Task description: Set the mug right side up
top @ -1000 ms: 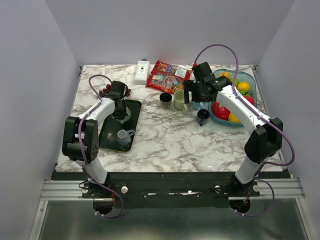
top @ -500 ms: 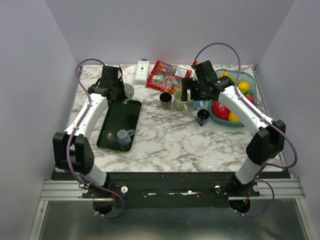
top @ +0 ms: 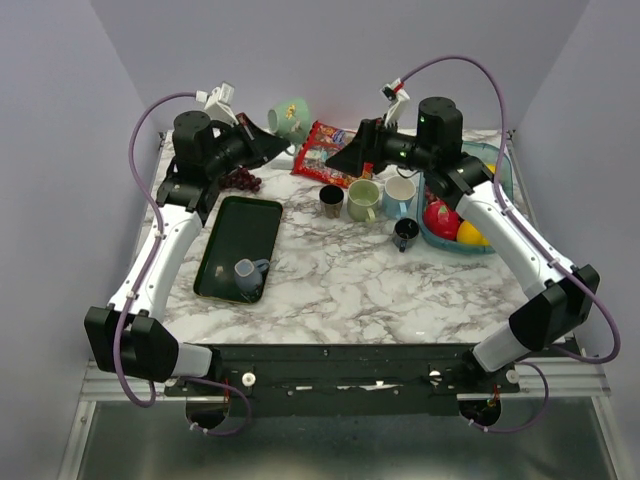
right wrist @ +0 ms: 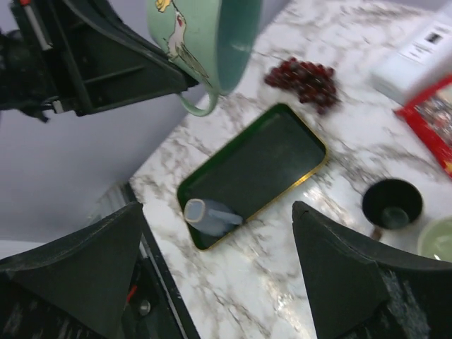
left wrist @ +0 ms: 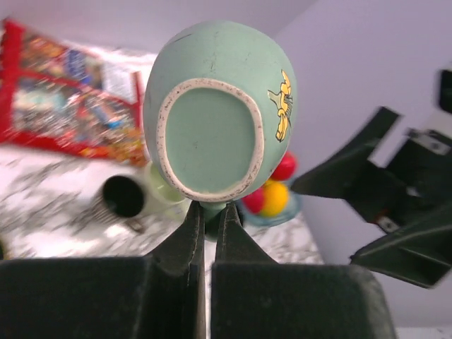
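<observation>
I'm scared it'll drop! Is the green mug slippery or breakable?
Probably breakable: the mug looks like glazed ceramic. Likely a bit slippery too, since its sides look smooth. The left gripper seems to pinch only the handle, so it might swing.

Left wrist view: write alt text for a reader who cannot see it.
A pale green mug hangs in the air, its handle pinched in the left claw, one round end facing the camera. A red snack bag and dark cup blur behind.
</observation>
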You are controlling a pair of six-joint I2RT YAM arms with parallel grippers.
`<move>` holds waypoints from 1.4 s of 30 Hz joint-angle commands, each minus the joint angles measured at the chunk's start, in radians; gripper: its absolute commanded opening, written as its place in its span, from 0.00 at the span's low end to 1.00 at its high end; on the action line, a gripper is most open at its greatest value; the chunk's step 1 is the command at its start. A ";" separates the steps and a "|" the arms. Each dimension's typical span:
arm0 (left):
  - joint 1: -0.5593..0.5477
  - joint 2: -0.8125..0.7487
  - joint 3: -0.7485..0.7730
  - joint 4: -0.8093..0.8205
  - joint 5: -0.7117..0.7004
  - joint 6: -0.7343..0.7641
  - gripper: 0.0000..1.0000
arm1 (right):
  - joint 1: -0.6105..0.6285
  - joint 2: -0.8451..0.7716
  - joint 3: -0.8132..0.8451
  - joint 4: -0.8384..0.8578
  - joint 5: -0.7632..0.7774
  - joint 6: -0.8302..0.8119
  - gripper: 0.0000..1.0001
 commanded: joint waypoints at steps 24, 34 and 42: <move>-0.108 -0.045 -0.067 0.696 0.122 -0.412 0.00 | 0.005 0.096 0.055 0.682 -0.215 0.475 0.57; -0.137 -0.039 -0.122 0.843 0.109 -0.474 0.00 | 0.007 0.096 0.030 0.738 -0.171 0.532 0.37; -0.149 -0.052 -0.150 0.814 0.099 -0.423 0.02 | 0.009 0.086 0.018 0.699 -0.114 0.532 0.01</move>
